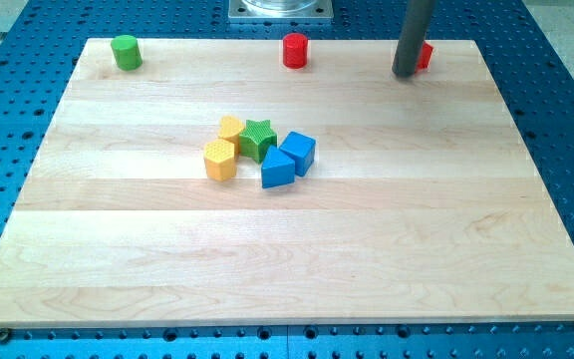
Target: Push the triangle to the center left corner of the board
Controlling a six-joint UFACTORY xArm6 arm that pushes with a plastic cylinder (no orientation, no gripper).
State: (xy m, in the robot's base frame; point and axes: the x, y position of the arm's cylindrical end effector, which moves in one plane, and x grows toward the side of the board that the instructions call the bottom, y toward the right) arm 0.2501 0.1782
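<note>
Blue triangle [277, 171] sits mid-board, well down-left of my tip [404, 74].
No pincer fitted, so no jaw state can be told. Blue cube [299, 152], green star [258, 139] and two yellow blocks [220, 160] [231, 128] are packed against it. A red block [424, 56] is just behind the tip; red cylinder [295, 50] and green cylinder [126, 52] are seen leftward.

1 camera looks down at a slant from above the near edge of the surface [297, 259], facing its far edge. It stands far enough back to take in nearly the whole board and the blue perforated base [566, 120] around it.
</note>
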